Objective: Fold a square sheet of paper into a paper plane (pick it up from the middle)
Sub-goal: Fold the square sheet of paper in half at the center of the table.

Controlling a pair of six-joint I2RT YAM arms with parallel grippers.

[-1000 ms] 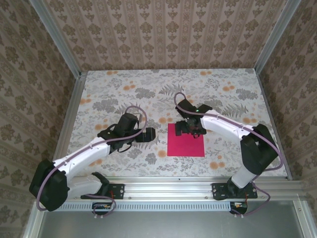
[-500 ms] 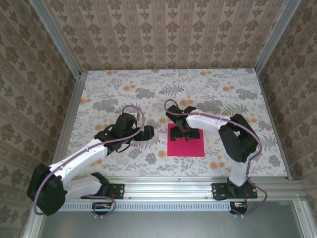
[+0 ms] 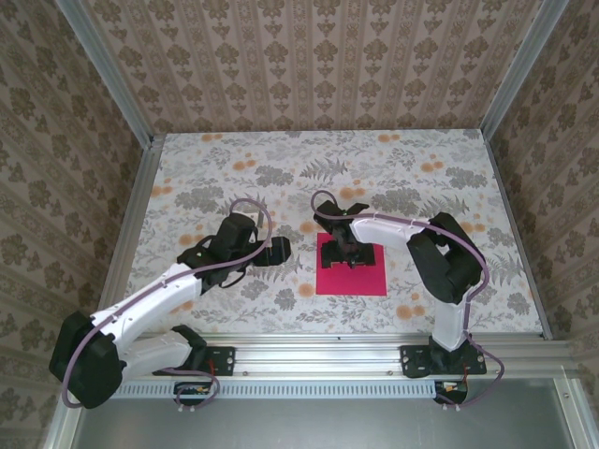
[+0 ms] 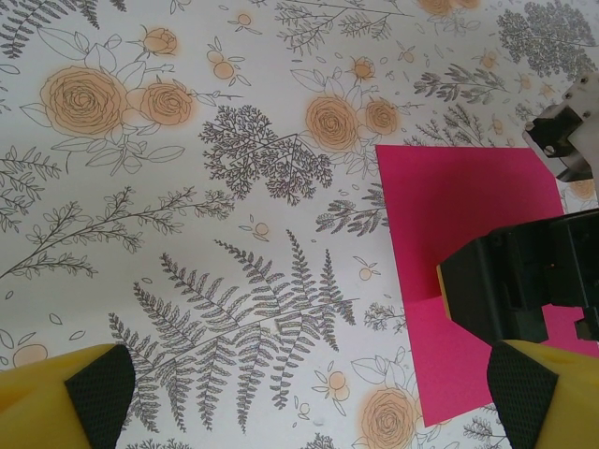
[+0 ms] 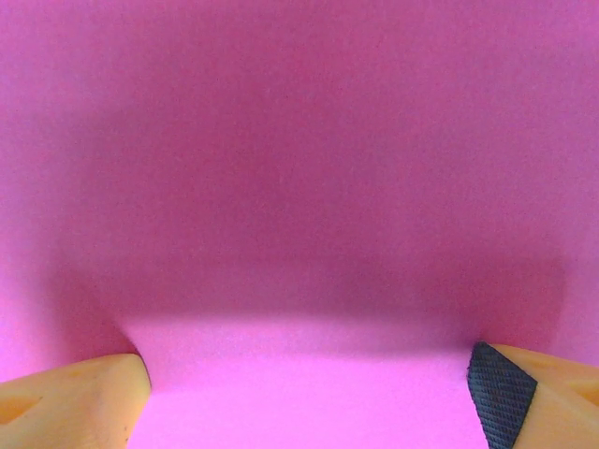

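The square sheet of paper point(image 3: 363, 277) lies flat on the flowered tablecloth, magenta-pink, right of centre. My right gripper point(image 3: 351, 254) points down onto its upper half, open. In the right wrist view the paper point(image 5: 299, 168) is right under the camera, and my right gripper point(image 5: 307, 383) has both fingertips wide apart and down at its surface. My left gripper point(image 3: 284, 251) hovers open just left of the sheet with nothing between its fingers. From the left wrist, the paper point(image 4: 459, 206) sits at the right, partly hidden by the right gripper's black body point(image 4: 519, 281); my left gripper point(image 4: 312, 398) is over bare cloth.
The tablecloth point(image 3: 234, 178) has grey ferns and orange flowers. Wallpapered walls with metal posts close in the back and sides. An aluminium rail point(image 3: 318, 351) carrying both arm bases runs along the near edge.
The right arm has folded in and its gripper has come down onto the paper's upper half. The left arm has barely shifted.
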